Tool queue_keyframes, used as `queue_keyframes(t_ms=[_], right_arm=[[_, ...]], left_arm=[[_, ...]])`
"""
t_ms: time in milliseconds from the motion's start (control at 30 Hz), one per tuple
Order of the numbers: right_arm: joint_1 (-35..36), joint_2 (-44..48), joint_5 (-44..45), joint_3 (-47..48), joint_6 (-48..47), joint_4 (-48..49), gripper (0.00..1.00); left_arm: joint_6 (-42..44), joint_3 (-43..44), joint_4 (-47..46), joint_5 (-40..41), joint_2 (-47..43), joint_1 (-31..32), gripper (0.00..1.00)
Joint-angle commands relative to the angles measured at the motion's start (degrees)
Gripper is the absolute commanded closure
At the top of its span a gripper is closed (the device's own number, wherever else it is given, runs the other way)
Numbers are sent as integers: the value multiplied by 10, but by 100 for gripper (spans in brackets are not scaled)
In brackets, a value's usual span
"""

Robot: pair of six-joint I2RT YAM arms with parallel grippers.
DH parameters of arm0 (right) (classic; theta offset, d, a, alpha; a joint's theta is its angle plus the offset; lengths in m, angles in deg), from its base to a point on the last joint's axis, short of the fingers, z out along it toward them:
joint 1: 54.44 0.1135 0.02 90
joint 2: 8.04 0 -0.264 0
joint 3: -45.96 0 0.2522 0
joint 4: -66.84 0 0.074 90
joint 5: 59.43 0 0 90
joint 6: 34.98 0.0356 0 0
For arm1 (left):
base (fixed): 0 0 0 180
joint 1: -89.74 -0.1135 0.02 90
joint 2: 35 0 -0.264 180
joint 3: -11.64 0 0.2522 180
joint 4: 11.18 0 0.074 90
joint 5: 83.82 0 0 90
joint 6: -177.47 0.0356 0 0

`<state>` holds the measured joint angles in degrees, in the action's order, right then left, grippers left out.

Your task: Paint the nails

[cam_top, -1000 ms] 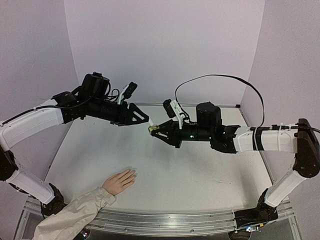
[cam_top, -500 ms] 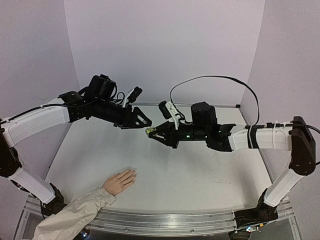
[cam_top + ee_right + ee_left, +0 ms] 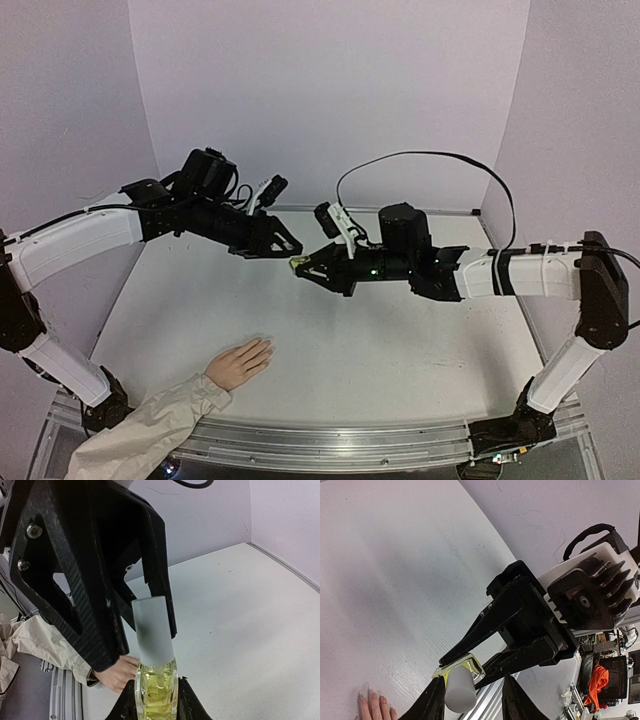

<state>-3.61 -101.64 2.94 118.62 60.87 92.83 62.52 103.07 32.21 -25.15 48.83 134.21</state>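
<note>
My right gripper (image 3: 303,266) is shut on a small yellow-green bottle (image 3: 156,692) with a white cap (image 3: 152,630) and holds it in mid-air above the table's middle. My left gripper (image 3: 286,245) is open, and its jaws stand on either side of the cap (image 3: 459,692). One finger (image 3: 432,702) is close against the cap and the other stands apart. The pale peach hand (image 3: 240,362) with a beige sleeve (image 3: 150,430) lies flat at the front left. Its nails (image 3: 370,694) are tiny and show at the bottom left of the left wrist view.
The white table (image 3: 400,340) is walled by pale lilac panels at the back and sides. A metal rail (image 3: 350,440) runs along the near edge. A black cable (image 3: 440,155) loops above the right arm.
The left gripper has moved right and down until it straddles the bottle's cap. The right gripper has shifted a little left with the bottle. The hand has not moved.
</note>
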Motion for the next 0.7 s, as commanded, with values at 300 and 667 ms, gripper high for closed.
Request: queue_keyframes(t_ms=[300,667], right_arm=[[4,-4,-14,34,-1,15,100],[7,-4,-13,38,-6,10,100]], left_arm=[[20,34,12,26,-2,4,69],[21,38,14,37,0,5,69]])
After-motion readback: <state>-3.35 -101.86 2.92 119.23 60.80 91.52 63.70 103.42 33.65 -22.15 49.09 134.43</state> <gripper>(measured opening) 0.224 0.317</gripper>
